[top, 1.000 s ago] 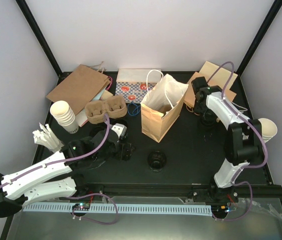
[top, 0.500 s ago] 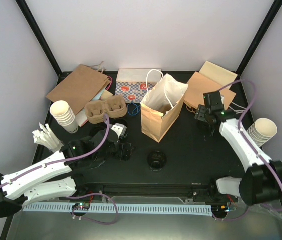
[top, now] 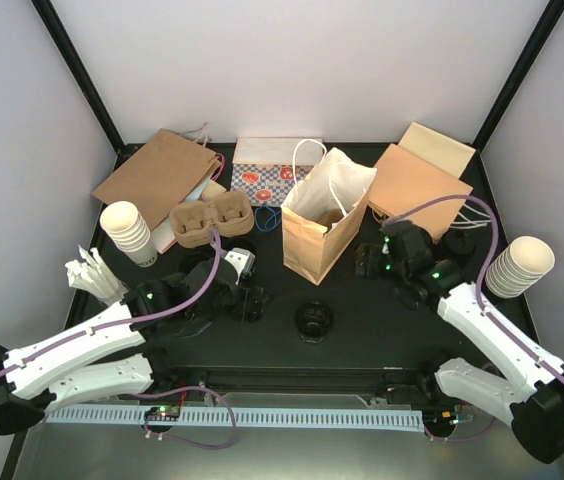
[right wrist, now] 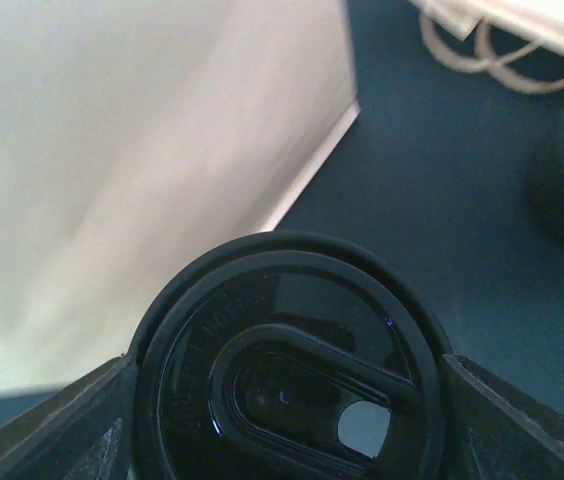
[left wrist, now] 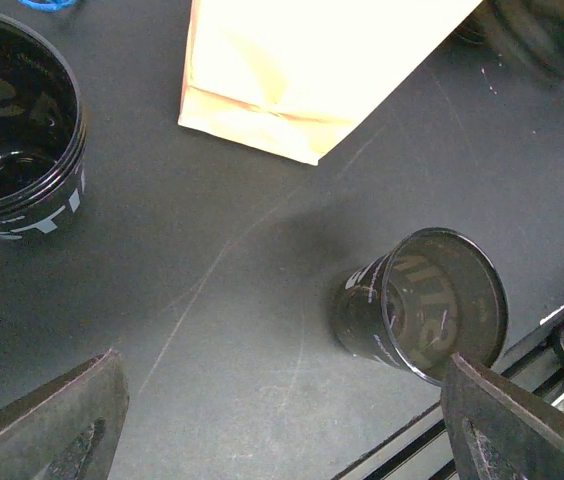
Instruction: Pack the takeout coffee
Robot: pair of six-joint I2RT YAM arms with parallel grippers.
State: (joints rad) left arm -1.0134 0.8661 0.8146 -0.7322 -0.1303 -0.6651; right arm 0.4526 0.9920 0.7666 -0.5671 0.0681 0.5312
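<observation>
My right gripper (top: 370, 262) is shut on a takeout coffee (right wrist: 287, 370). Its black lid fills the gap between both fingers in the right wrist view. It hangs just right of the open paper bag (top: 324, 215), whose pale side (right wrist: 112, 180) is close on the left. My left gripper (top: 252, 300) is open and empty, high over the table, left of a black lidless cup (top: 314, 320). In the left wrist view that cup (left wrist: 422, 305) sits close to the right finger (left wrist: 522, 420).
A stack of black cups (left wrist: 17, 130) stands left of the left gripper. Behind it are a pulp cup carrier (top: 210, 220), cream cup stacks (top: 127, 232) (top: 522, 265) and flat paper bags (top: 157, 175) (top: 417, 180). Dark round things (top: 457, 245) lie at the right.
My right gripper has swung from the back right corner forward and left to the bag's right side, carrying the lidded cup. The left arm has stayed put.
</observation>
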